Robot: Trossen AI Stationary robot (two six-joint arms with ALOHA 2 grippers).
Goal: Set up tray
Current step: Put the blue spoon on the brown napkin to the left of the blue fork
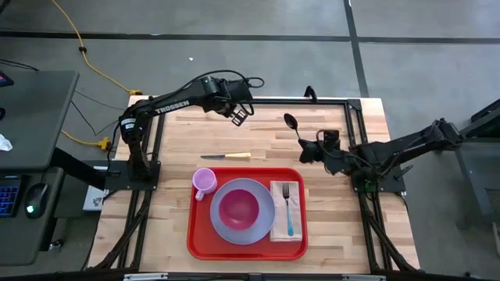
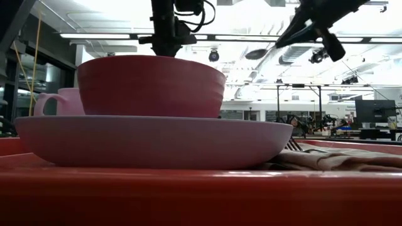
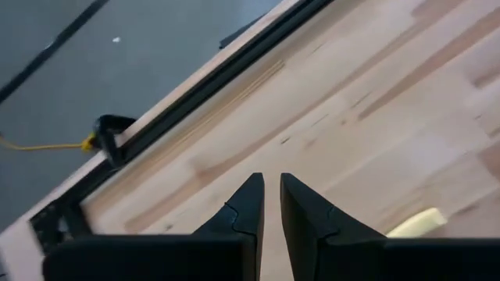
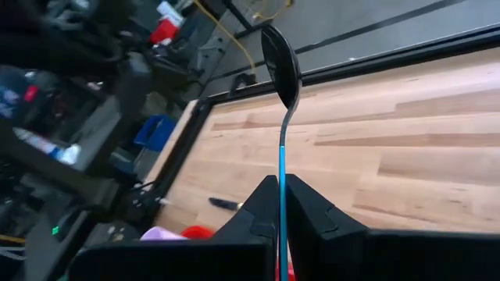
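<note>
The red tray [image 1: 197, 234] lies at the table's near middle. It carries a lilac plate [image 1: 225, 226] with a pink bowl [image 1: 238, 207], a purple cup [image 1: 204, 181], and a tan napkin [image 1: 297, 228] with a fork [image 1: 288, 207] on it. A knife [image 1: 226, 156] lies flat on the wood beyond the tray. My right gripper [image 1: 307, 149] is shut on a spoon [image 1: 292, 125] above the table, right of the knife. My left gripper [image 1: 240, 117] hovers over the far middle of the table, slightly open [image 3: 269, 181], nothing between its fingers. My right gripper pinches the spoon's blue handle [image 4: 281, 204] between its two fingers. The fingers lie along the handle and slant toward the table's far left. The spoon sticks out past the fingertips, its dark bowl [image 4: 280, 62] foremost, lifted clear of the table.
Bare wood lies beyond the tray and to the tray's left and right. A black frame rail [image 1: 312, 99] runs along the table's far edge. The knife's pale handle [image 3: 414, 222] shows near my left gripper.
</note>
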